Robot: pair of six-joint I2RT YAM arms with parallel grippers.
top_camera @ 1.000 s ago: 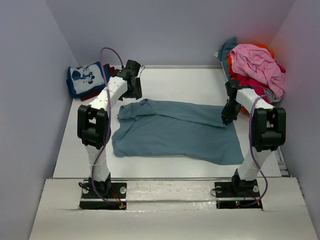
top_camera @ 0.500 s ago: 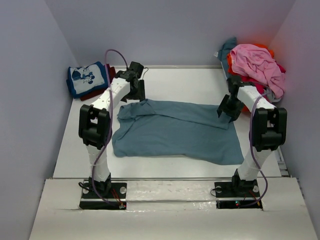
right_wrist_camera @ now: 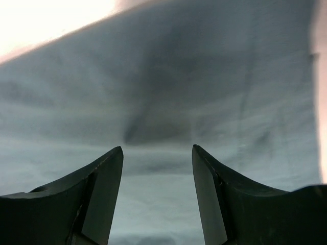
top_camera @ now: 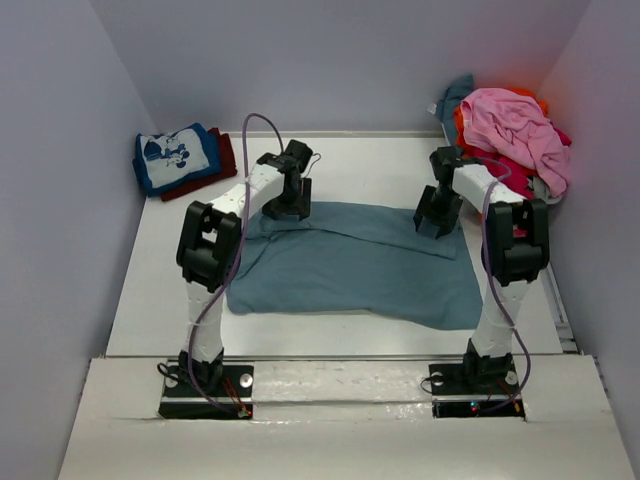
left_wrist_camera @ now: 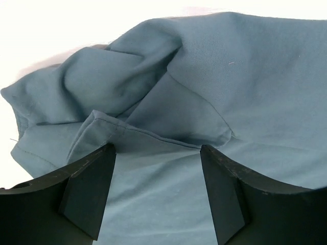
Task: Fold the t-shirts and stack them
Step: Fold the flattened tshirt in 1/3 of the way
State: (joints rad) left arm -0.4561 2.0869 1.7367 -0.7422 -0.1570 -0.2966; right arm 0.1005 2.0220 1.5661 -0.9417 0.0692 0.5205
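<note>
Slate-blue t-shirt point(top_camera: 350, 265), long axis left-right, is overhung at each far corner by left gripper point(top_camera: 287, 209) and right gripper point(top_camera: 436, 224), both spread.

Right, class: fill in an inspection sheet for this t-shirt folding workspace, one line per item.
Surface: white table; slate-blue t-shirt spread across its middle, far-left corner rumpled.
Job's things: folded cartoon-print tee on a dark red tee, far left; unfolded pile of pink, red, orange and teal tees, far right.
Clutter: nothing seen.
Hands: left hand open over the rumpled corner; right hand open over the far-right edge; neither holds cloth.
Cables: purple cable loops off the left arm; second cable runs along the right arm.
Surroundings: plain pale walls on three sides.
</note>
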